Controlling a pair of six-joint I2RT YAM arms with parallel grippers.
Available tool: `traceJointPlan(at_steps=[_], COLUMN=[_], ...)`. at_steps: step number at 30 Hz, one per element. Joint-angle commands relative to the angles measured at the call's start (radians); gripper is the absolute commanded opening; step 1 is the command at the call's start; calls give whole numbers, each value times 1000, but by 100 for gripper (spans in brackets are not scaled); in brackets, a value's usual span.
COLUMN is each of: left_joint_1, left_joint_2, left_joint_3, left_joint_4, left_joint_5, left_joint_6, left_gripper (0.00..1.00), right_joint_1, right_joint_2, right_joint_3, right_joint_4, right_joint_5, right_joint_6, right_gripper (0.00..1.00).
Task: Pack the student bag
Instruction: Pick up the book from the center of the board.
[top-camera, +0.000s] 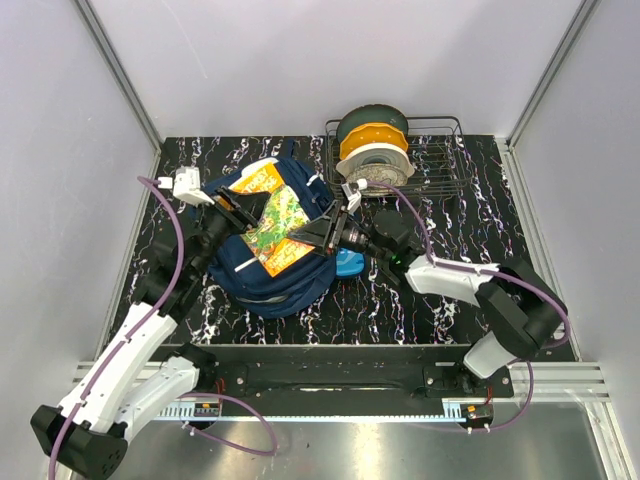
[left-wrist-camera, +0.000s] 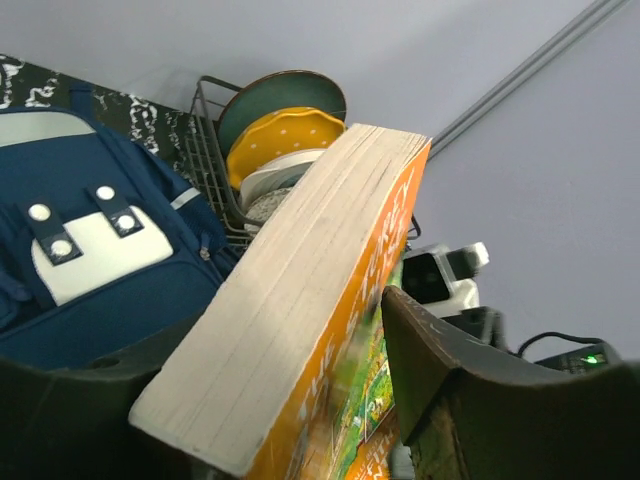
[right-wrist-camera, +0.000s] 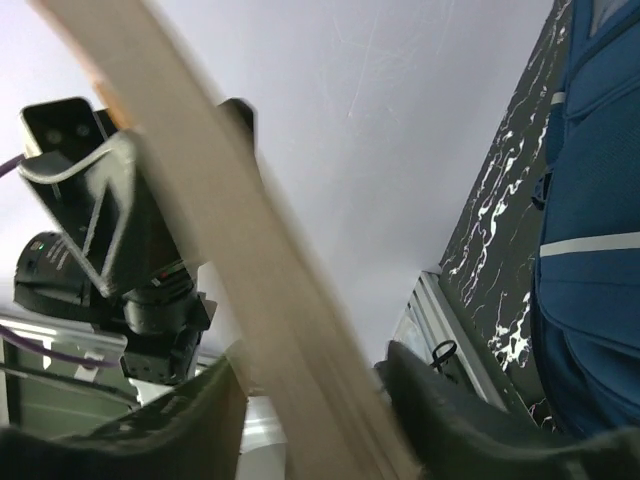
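Note:
The student bag (top-camera: 285, 285) is a navy backpack with white patches, lying on the left half of the dark marbled table. It also shows in the left wrist view (left-wrist-camera: 90, 280) and the right wrist view (right-wrist-camera: 600, 200). A thick book (top-camera: 272, 222) with an orange and green cover hangs tilted above the bag. My left gripper (top-camera: 235, 205) is shut on the book's far left end (left-wrist-camera: 300, 290). My right gripper (top-camera: 315, 232) is shut on its near right corner, where the pale page edge (right-wrist-camera: 230, 230) runs between its fingers. Its closeness to the camera blurs it.
A wire dish rack (top-camera: 440, 160) with several plates (top-camera: 372, 140) stands at the back right, close behind the right gripper. A small bright-blue pencil case (top-camera: 349, 264) lies against the bag's right side. Grey walls enclose the table on three sides.

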Motion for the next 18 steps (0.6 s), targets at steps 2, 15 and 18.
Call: traceJointPlan(at_steps=[2, 15, 18], left_joint_1=[18, 81, 98], left_joint_2=[-75, 7, 22], left_joint_3=[-18, 69, 73], left_joint_4=[52, -79, -73], left_joint_5=[-123, -174, -139], left_joint_6=[33, -143, -177], left_gripper=[0, 0, 0], right_joint_1=[0, 8, 11], right_joint_2=[-96, -96, -105], right_joint_3=[-10, -45, -42], right_joint_4=[27, -16, -88], right_joint_5=[-27, -27, 4], right_joint_6=[-24, -76, -114], right_gripper=[73, 80, 81])
